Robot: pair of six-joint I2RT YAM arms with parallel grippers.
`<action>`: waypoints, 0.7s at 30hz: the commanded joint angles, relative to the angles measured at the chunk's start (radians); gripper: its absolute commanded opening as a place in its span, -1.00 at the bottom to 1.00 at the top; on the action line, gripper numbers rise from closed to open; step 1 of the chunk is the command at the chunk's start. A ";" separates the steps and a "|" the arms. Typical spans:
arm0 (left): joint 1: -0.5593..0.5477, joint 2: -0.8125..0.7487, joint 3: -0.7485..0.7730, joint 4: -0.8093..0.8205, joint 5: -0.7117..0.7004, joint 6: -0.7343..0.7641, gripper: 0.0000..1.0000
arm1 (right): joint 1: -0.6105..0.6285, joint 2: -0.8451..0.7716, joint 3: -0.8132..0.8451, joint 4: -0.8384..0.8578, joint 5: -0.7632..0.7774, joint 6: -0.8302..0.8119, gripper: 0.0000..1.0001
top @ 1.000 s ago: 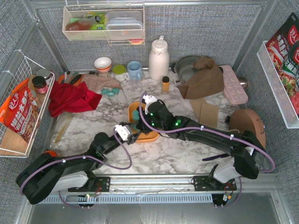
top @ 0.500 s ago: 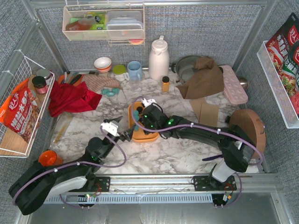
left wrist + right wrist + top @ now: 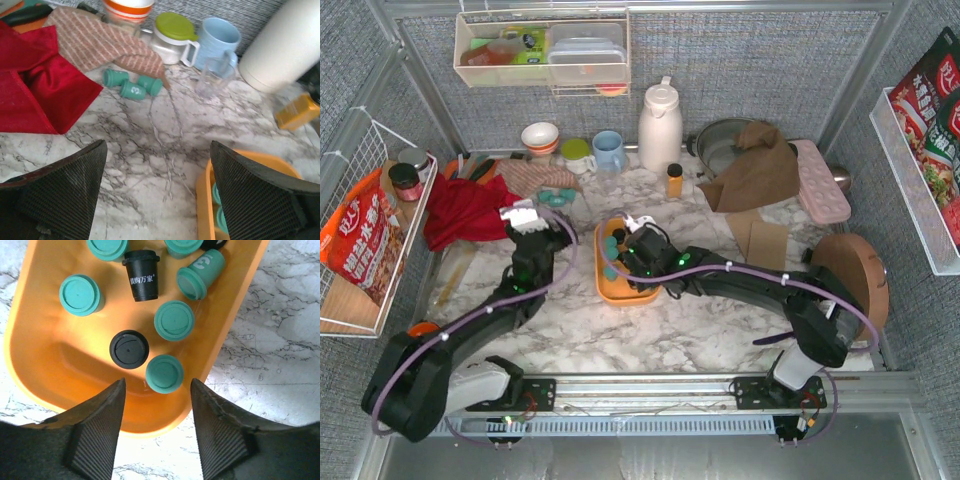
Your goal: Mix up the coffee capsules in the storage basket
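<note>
**Right tool poised over the capsules, left tool on the move**

A marble tabletop (image 3: 700,330), walled in grey fabric and crowded along its back edge, is carrying the work. Near its middle the storage basket (image 3: 45,340) is sitting flat, within reach of both arms. The coffee capsules (image 3: 173,320) are lying loose on the basket floor. Most are teal, and three black ones are showing in the right wrist view. Some are standing on end and others are tipped on their sides. They are sitting apart rather than stacked, so a sweep should be able to push them about freely, with the low rim keeping them in.

The right tool (image 3: 157,390) is hanging just above one rounded end of the basket, its fingers spread and nothing between them. A teal capsule is lying right below the gap. That spread stance is looking suited either to raking or to closing on that capsule, and I cannot tell which is intended.

The left tool (image 3: 159,150) is moving over bare marble beside the basket's rim, also spread and empty. It is facing three teal capsules (image 3: 132,86) lying outside the basket, beside a striped cloth (image 3: 100,42) and a red cloth (image 3: 30,95), and it may be aiming for them.
</note>
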 commanded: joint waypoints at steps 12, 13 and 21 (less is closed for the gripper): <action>0.302 0.566 0.600 -0.503 0.236 -0.200 0.74 | -0.052 -0.184 -0.083 0.114 -0.093 -0.115 0.39; 0.316 0.606 0.640 -0.521 0.246 -0.198 0.73 | -0.055 -0.199 -0.088 0.125 -0.094 -0.125 0.39; 0.370 0.863 0.929 -0.674 0.310 -0.151 0.51 | -0.096 -0.294 -0.210 0.181 -0.104 -0.143 0.39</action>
